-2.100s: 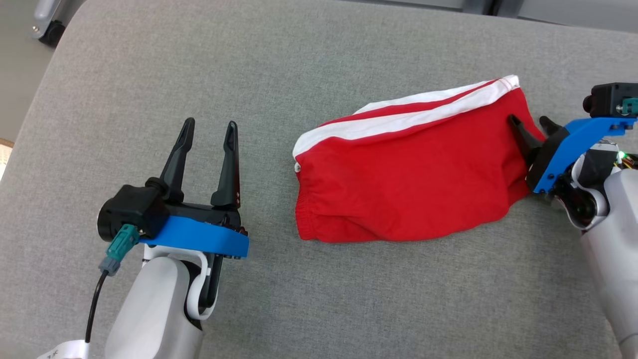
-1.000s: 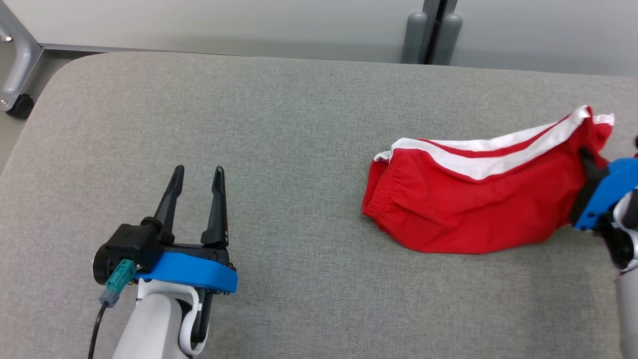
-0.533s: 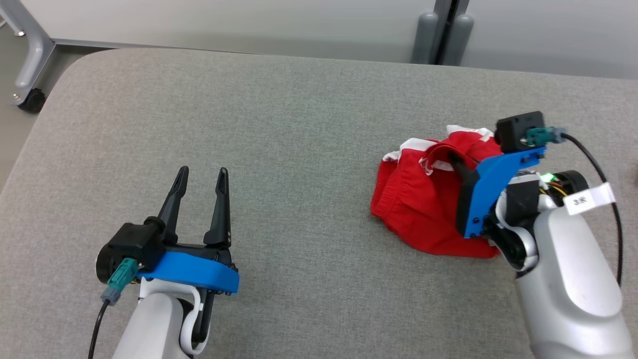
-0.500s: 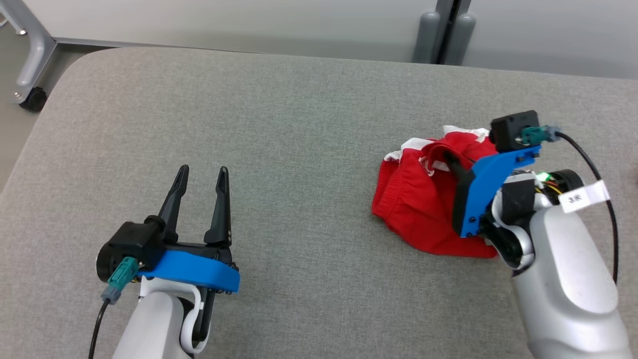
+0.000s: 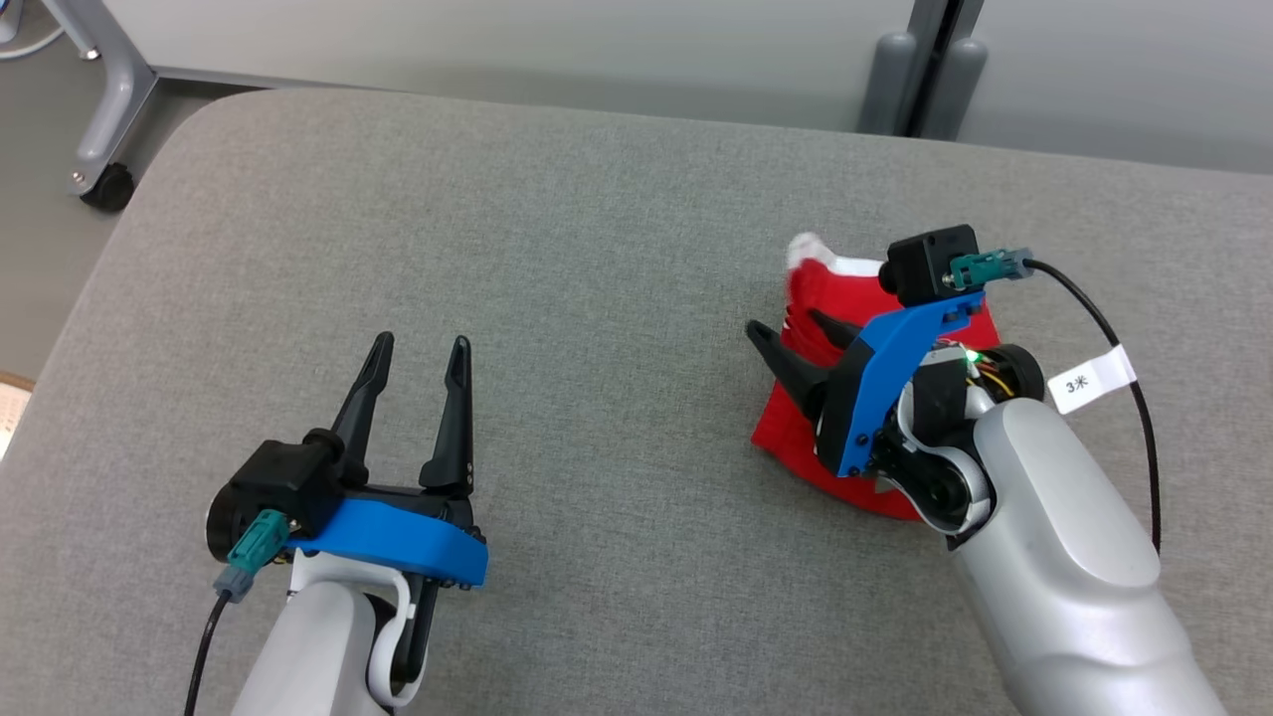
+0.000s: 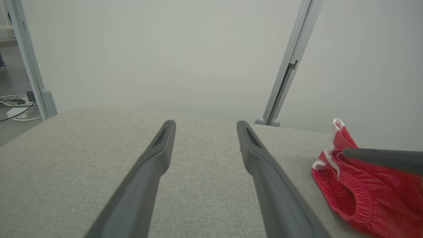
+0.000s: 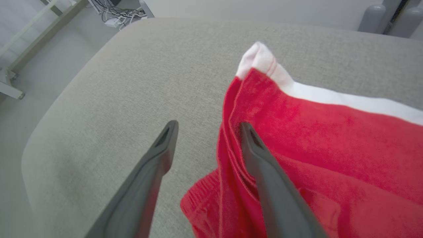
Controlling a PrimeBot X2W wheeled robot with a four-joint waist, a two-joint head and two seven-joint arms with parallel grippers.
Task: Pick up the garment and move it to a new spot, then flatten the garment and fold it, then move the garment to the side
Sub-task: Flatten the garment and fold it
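The right gripper point(image 5: 783, 323) has its fingers spread apart with nothing pinched between them. In the right wrist view point(image 7: 208, 125) one finger lies along the folded edge of the garment point(image 7: 314, 138), the other over bare grey desk point(image 7: 132, 66); whether the finger presses the cloth cannot be told. The left gripper point(image 5: 422, 340) also has its fingers apart and empty, above the desk's left half, well apart from the cloth.

The garment point(image 5: 830, 293) is a pair of red shorts with a white band, bunched into a small heap on the right half of the desk point(image 5: 497, 199), some way in from the far edge.

The head view hides most of the heap behind the right arm, leaving red at the lower left and a white tip at the top. The right wrist view shows the white band running along the upper edge and ending in a rounded corner that sticks up, with layered red folds beneath. The left wrist view point(image 6: 205, 123) shows the garment point(image 6: 363, 198) from the side: a gathered elastic hem curving round an opening, with one dark finger of the right gripper across it.
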